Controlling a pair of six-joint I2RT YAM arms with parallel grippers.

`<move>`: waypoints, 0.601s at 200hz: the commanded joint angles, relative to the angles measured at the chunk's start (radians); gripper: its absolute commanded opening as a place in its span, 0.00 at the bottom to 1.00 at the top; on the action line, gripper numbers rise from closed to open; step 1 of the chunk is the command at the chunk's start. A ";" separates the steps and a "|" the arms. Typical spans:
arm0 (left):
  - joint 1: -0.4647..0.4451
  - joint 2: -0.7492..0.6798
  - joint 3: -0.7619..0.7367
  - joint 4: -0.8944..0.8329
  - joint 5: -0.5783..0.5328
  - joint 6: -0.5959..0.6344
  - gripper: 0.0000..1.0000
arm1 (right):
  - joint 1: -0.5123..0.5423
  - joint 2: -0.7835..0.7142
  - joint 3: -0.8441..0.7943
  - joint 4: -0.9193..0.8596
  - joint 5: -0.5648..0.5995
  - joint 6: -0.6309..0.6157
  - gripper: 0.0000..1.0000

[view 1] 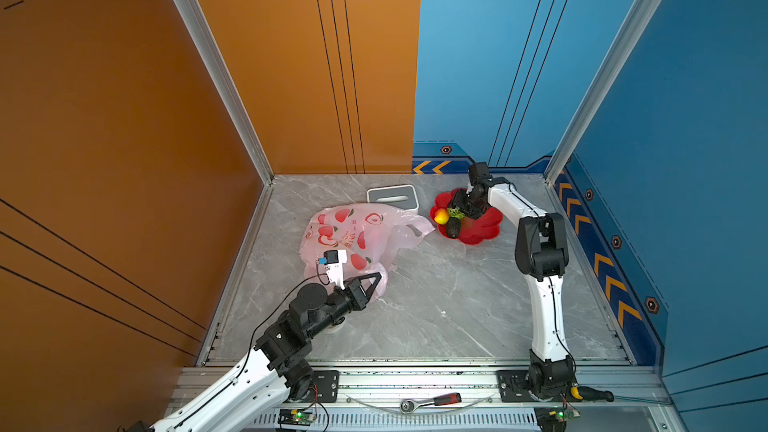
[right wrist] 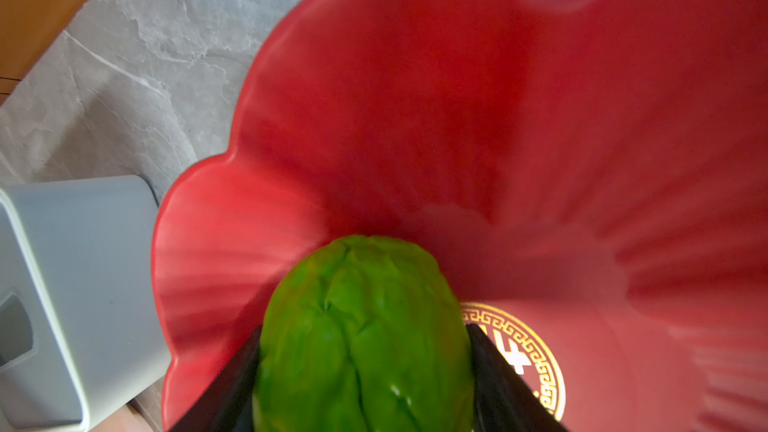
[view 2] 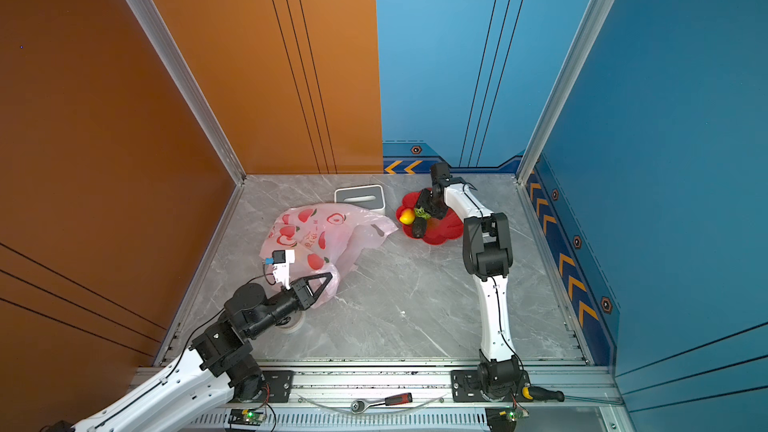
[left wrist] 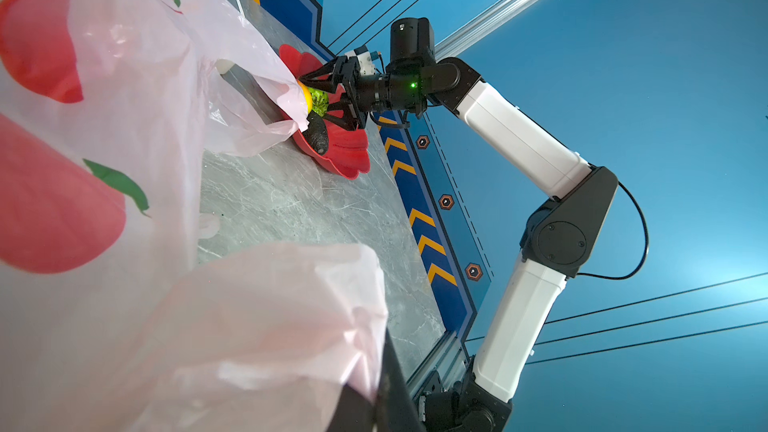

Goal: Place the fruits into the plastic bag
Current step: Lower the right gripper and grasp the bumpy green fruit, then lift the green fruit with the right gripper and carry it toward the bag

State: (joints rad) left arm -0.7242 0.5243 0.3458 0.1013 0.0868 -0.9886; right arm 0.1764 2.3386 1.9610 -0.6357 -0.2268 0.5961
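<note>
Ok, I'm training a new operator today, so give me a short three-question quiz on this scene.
1. True or false: the dark avocado lies in the red dish.
2. Which fruit is between the right claw's fingers? A mango, B green fruit, C avocado.
3. What is the left claw pinching?
Key: 1 true; 2 B; 3 the plastic bag.

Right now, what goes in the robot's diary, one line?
left gripper: shut on plastic bag | right gripper: gripping green fruit in red dish | yellow fruit, dark fruit: in dish
</note>
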 commanded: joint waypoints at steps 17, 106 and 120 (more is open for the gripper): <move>0.014 0.003 -0.008 0.024 0.009 -0.001 0.00 | -0.034 -0.109 -0.083 0.038 -0.016 0.015 0.59; 0.012 -0.001 -0.008 0.032 0.015 -0.002 0.00 | -0.096 -0.337 -0.302 0.123 -0.076 0.034 0.59; 0.012 -0.003 -0.009 0.032 0.015 -0.004 0.00 | -0.103 -0.381 -0.348 0.148 -0.094 0.044 0.59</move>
State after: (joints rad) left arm -0.7242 0.5308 0.3458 0.1089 0.0875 -0.9890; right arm 0.0845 2.0529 1.6764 -0.5400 -0.2768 0.6113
